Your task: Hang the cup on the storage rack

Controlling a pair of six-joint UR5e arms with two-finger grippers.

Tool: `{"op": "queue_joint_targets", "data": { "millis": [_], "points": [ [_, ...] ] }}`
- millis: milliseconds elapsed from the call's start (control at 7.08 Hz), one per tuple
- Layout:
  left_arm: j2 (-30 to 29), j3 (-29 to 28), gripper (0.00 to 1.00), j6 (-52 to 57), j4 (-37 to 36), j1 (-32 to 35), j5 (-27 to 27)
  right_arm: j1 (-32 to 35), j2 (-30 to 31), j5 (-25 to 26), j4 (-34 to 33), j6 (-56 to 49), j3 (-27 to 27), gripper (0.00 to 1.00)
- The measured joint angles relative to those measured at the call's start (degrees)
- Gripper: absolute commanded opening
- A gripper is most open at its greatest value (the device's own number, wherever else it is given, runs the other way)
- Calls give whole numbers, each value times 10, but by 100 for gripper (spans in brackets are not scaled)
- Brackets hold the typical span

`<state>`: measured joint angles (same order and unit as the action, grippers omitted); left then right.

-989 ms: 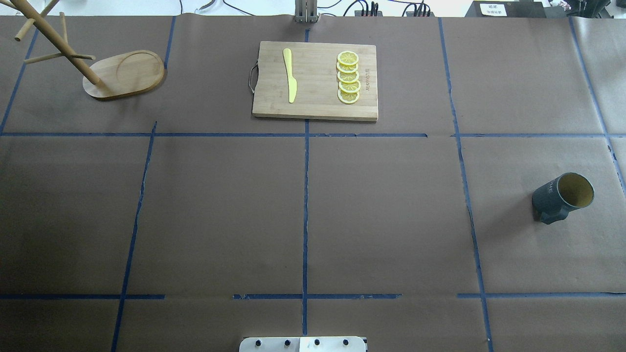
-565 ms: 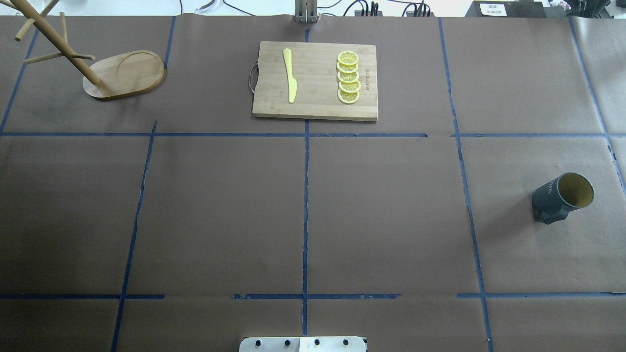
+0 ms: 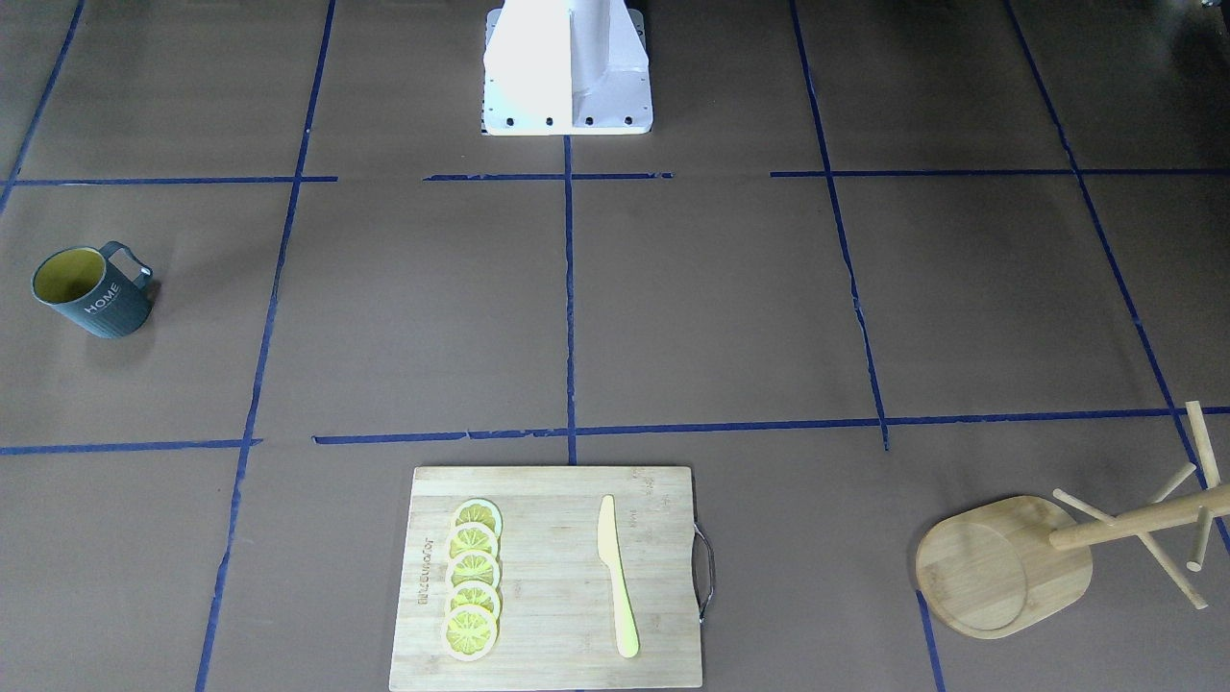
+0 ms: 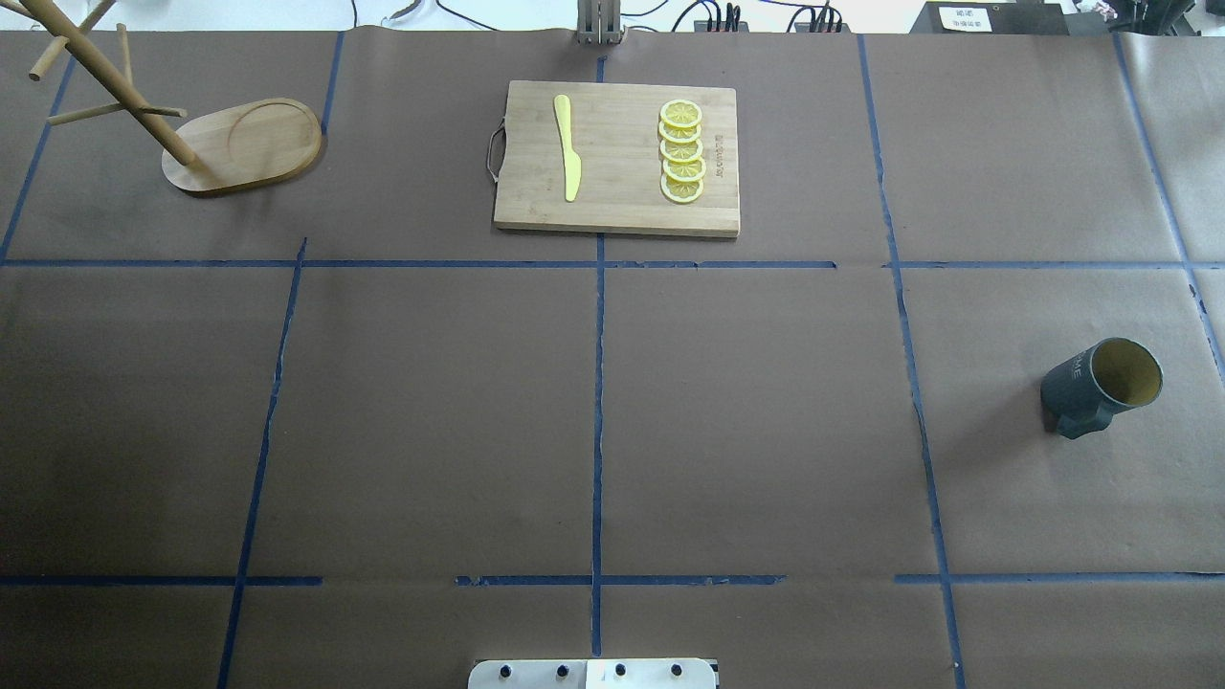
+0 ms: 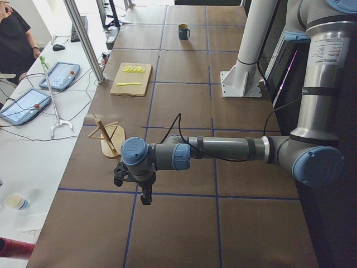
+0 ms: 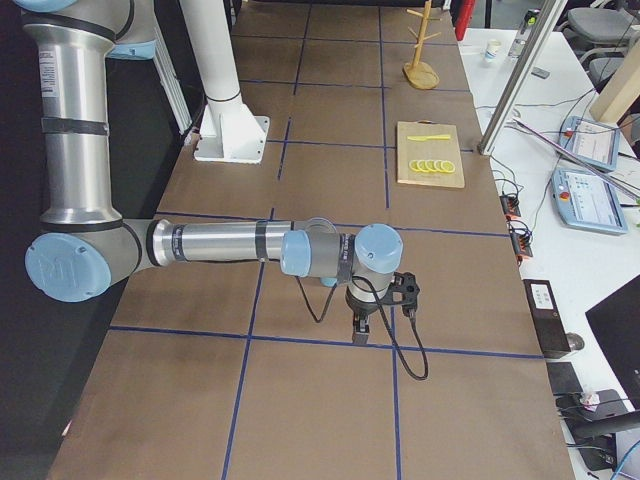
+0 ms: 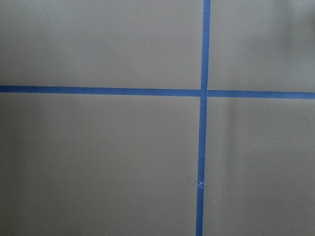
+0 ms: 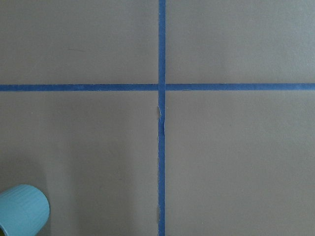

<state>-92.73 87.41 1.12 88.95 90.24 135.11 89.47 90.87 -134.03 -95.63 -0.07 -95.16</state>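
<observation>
Item one: my left hand (image 5: 146,196) hangs over the bench (image 4: 766,431) at my left end, pointing down. I cannot tell whether it is wide or narrow. Item two: my right hand (image 6: 361,335) hangs likewise at my right end, and I cannot tell its spread either. Further out on my right, the cup (image 4: 1091,388) stands upright on the bench, mouth up, handle toward me. At the far edge, centre, a cutting board (image 4: 617,191) carries a knife (image 4: 568,148) and a row of lemon slices (image 4: 681,151). The storage rack (image 4: 249,144) stands far left, well apart from the cup.
</observation>
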Motion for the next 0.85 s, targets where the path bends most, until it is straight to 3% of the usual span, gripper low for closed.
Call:
{"op": "queue_joint_targets", "data": {
  "millis": [424, 847],
  "points": [
    [0, 2, 100, -8, 53, -34, 2, 1, -8, 1, 0, 1, -3, 100],
    [-25, 35, 100, -48, 57, -60, 2, -1, -17, -6, 4, 9, -10, 100]
  ]
}}
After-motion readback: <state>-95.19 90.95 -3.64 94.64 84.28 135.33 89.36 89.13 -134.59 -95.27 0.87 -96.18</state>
